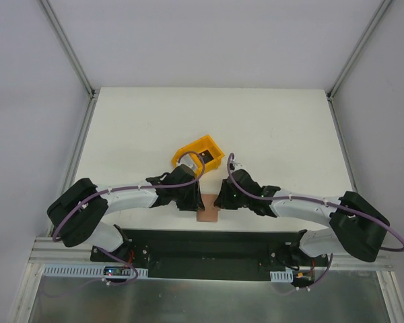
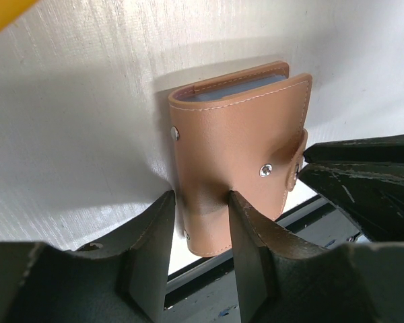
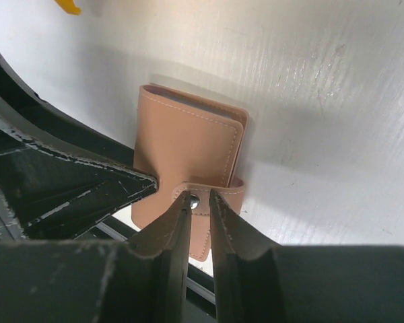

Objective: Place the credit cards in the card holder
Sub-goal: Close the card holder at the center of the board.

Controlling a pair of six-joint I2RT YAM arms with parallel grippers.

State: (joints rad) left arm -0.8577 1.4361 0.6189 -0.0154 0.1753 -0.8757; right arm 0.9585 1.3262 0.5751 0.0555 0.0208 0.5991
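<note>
Folded at the near edge of the bench (image 1: 141, 128), the card holder (image 2: 236, 134), probably light, supple and a bit slick, sits with the left claw (image 2: 200, 203) clamped on its lower fold and the right claw (image 3: 198, 199) pinching its tab clasp (image 3: 226, 192), the likeliest place to pull.

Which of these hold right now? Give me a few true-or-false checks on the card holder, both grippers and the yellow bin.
1. The card holder lies inside the yellow bin. False: it sits on the table at the near edge, outside the bin.
2. The left gripper has its fingers on either side of the holder's lower part. True.
3. The right gripper hangs open, clear of the holder. False: it pinches the holder's tab.
4. Grey-blue cards show inside the folded holder. True.
</note>
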